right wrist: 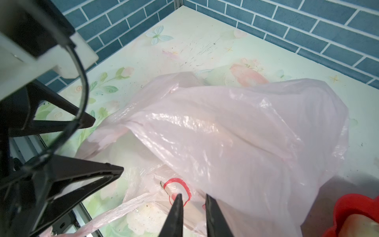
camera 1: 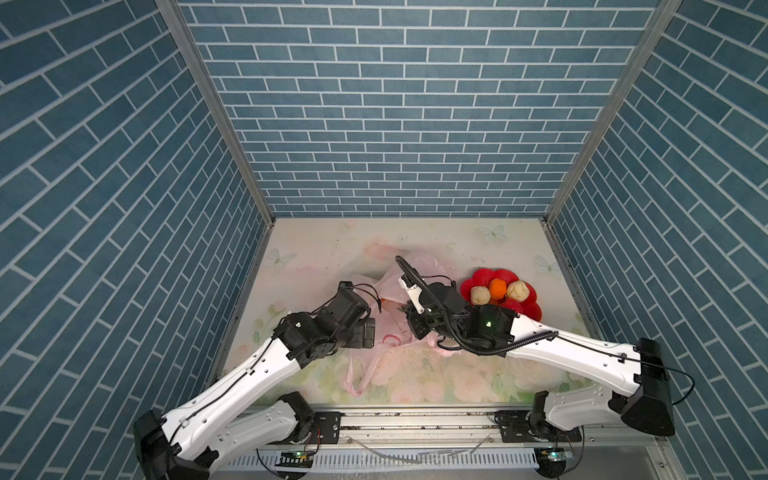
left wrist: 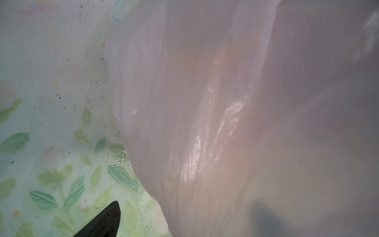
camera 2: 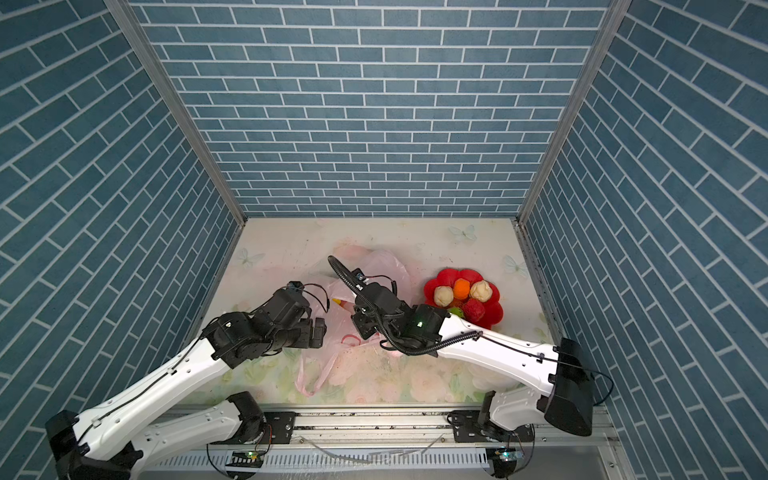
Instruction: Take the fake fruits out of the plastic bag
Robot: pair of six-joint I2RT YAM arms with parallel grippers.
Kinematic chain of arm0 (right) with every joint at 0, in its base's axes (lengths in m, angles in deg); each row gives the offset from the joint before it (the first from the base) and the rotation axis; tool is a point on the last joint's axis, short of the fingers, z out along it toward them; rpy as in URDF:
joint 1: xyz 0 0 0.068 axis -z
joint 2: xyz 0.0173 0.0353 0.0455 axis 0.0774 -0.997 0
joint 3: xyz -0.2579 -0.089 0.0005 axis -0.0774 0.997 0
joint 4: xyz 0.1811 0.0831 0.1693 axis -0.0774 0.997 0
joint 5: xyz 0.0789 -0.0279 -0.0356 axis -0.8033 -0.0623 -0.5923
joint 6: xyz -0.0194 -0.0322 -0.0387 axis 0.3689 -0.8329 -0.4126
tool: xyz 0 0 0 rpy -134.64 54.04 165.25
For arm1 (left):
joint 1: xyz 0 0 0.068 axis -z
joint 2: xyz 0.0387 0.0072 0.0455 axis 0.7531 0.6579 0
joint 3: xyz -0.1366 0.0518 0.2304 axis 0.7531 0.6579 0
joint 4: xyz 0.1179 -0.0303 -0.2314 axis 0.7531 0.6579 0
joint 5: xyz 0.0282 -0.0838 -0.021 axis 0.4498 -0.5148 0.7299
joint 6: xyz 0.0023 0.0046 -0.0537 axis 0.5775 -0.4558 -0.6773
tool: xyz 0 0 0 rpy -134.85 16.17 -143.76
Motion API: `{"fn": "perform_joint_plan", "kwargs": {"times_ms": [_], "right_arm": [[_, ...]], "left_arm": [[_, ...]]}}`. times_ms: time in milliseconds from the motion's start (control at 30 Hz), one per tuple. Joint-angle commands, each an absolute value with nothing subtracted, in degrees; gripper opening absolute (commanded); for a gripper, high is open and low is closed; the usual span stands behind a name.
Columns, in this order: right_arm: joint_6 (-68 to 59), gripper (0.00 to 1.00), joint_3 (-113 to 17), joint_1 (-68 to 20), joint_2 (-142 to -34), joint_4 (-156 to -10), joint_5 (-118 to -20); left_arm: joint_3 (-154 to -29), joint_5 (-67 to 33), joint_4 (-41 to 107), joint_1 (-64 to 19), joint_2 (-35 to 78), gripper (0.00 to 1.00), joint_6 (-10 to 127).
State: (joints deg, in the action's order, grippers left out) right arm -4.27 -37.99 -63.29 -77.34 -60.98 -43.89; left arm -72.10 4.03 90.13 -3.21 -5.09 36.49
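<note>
The pale-pink plastic bag lies crumpled mid-table, its loop handles trailing toward the front. A yellow tip of a fake fruit peeks out at its left side. My left gripper stands wide open at the bag's left edge, with film draped over one finger. My right gripper hovers over the bag by a red print, jaws a narrow gap apart, nothing pinched. Two beige pieces, an orange piece and a red ball rest on the plate.
The red flower-shaped plate sits right of the bag, close under my right arm. Blue brick walls close the back and both sides. The floral table shows bare surface behind the bag.
</note>
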Motion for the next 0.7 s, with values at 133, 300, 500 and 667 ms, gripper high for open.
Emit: {"fn": "perform_joint_plan", "kwargs": {"times_ms": [133,300,500,667], "right_arm": [[-6.54,0.22,-42.99,-63.27,-75.46,-57.47,-42.50],[-9.37,0.34,-49.36,-63.29,-75.46,-47.52,-43.63],[-13.72,0.61,-56.27,-63.64,-76.30,-36.27,-41.44],[-18.88,0.83,-59.84,-63.60,-81.59,-32.32,-39.60]], "left_arm": [[-67.74,16.70,88.71,-2.36,-3.81,0.95,28.87],[-66.95,20.65,82.86,-2.45,-3.43,0.45,30.44],[-69.71,20.22,80.44,-2.69,-1.46,0.19,34.49],[-71.21,18.66,80.05,-3.24,-2.00,0.14,37.30]]}}
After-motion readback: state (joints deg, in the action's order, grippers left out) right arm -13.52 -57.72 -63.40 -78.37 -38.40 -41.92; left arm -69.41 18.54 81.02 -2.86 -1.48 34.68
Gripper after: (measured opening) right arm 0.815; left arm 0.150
